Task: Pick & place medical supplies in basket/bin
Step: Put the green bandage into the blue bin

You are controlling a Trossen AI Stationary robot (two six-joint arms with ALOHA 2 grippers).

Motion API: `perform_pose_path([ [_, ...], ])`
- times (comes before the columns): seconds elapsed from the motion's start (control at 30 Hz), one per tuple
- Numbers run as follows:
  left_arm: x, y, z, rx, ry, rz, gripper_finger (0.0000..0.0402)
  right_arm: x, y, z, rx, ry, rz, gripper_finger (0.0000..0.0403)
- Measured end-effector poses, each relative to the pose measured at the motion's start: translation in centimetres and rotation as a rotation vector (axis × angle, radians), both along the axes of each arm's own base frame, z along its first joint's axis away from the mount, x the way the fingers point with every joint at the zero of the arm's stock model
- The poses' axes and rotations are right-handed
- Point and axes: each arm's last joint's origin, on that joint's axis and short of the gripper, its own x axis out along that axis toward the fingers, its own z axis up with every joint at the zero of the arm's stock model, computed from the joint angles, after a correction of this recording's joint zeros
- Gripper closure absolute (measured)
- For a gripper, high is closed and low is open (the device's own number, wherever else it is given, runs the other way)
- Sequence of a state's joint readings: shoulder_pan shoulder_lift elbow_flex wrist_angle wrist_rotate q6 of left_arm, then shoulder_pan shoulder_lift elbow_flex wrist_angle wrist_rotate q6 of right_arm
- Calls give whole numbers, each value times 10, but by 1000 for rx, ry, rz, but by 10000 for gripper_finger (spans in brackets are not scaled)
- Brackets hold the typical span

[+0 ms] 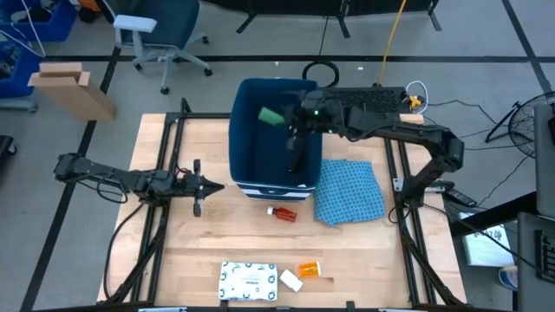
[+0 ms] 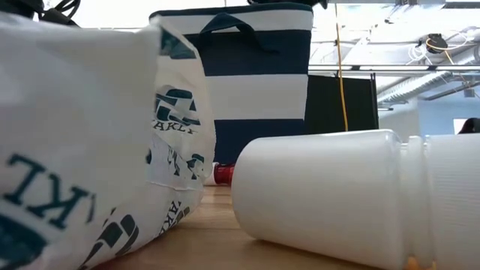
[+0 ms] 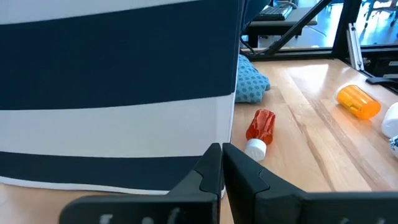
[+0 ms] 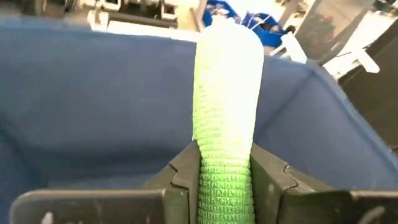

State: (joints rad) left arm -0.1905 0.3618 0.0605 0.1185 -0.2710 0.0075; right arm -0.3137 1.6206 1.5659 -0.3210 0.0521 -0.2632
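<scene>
Pinching a green roll (image 1: 270,115), my right gripper (image 1: 293,119) hangs over the open bin (image 1: 251,91), whose inside looks bare from above; my left gripper (image 1: 198,186) waits beside the bin, fingers together. At table height, a white bottle (image 2: 330,195) lies near a printed packet (image 2: 90,142). Past my left fingers (image 3: 214,171), a red tube (image 3: 260,127) lies near the bin's base. My right wrist shows the roll as soft, textured wrap: light, grippy, best squeezed mid-body.
</scene>
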Motion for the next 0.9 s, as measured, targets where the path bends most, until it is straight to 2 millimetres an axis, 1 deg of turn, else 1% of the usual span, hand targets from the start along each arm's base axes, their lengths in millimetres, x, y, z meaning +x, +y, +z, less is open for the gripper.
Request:
perform_pose_path([
  [0.07, 0, 0, 1, 7, -10, 1, 382, 3, 0, 10, 28, -22, 19, 317],
  [0.13, 0, 0, 2, 15, -17, 6, 382, 12, 0, 18, 39, -61, 51, 319],
  [0.2, 0, 0, 3, 16, -32, 8, 382, 22, -1, 10, 59, -22, 68, 323],
  [0.27, 0, 0, 3, 16, -31, 7, 382, 35, -5, -9, 67, 44, 77, 327],
  [0.37, 0, 0, 3, 15, -32, 7, 382, 49, -8, -43, 115, 157, 119, 331],
  [0.5, 0, 0, 3, 29, -30, 5, 382, 62, -12, -75, 104, 260, 159, 331],
  [0.67, 0, 0, 3, 46, -25, 9, 382, 83, -9, -129, 122, 390, 229, 332],
  [0.8, 0, 0, 3, 47, -22, 10, 382, 92, -12, -168, 160, 464, 231, 332],
  [0.9, 0, 0, 2, 38, -16, 11, 382, 94, -15, -197, 216, 533, 222, 332],
])
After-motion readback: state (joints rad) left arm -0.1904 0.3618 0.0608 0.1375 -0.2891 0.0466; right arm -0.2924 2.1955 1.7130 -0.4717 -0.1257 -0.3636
